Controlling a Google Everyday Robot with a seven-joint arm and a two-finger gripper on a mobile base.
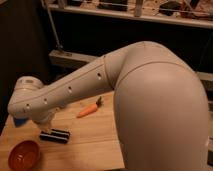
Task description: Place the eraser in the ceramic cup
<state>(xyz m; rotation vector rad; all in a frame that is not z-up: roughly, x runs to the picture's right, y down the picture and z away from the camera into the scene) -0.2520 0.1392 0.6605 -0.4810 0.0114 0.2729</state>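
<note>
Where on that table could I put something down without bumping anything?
Bare wood lies on the table to the right of the eraser and in front of the carrot. The left is crowded: the orange bowl, the eraser, a blue piece, and the gripper hanging well above the eraser.

So the wooden counter (95, 145) has a few extras on it. There's an orange carrot (87, 110) lying diagonally near the middle, dark leafy end pointing up and right. An orange bowl (24, 155) sits at the front left corner, well apart from the carrot. A bit of a blue piece (20, 122) peeks out at the left edge, mostly hidden. Behind the counter is a dark metal shelf (67, 56). The claw (46, 120) hangs over the counter's left side, between the bowl and the carrot.
</note>
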